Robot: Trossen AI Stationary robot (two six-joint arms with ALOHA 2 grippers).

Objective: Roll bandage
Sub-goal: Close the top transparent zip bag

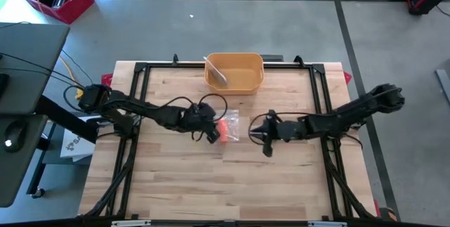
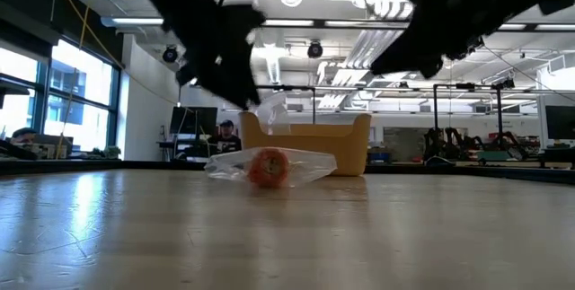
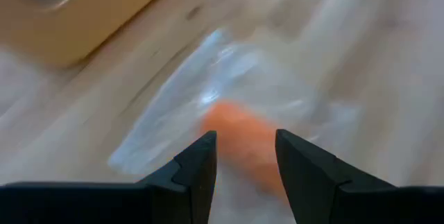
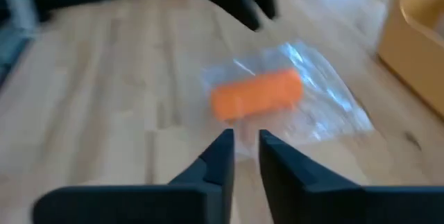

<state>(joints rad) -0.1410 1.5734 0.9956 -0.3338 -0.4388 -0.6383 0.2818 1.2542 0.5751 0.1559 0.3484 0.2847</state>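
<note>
The orange bandage roll in its clear plastic bag [image 3: 243,137] lies just beyond my left pincer [image 3: 246,156], which stands part-open, holding nothing.

Orange bandage roll [image 4: 257,93], clear wrap [image 4: 326,109]

Bare tabletop [image 1: 211,185] on the near side of the bagged orange roll [image 1: 226,128]: open approach. Left gripper [image 1: 211,135] crowds its left side, right gripper [image 1: 266,137] stands near its right (small gap). Yellow bin [image 1: 235,72] blocks beyond it.
</note>
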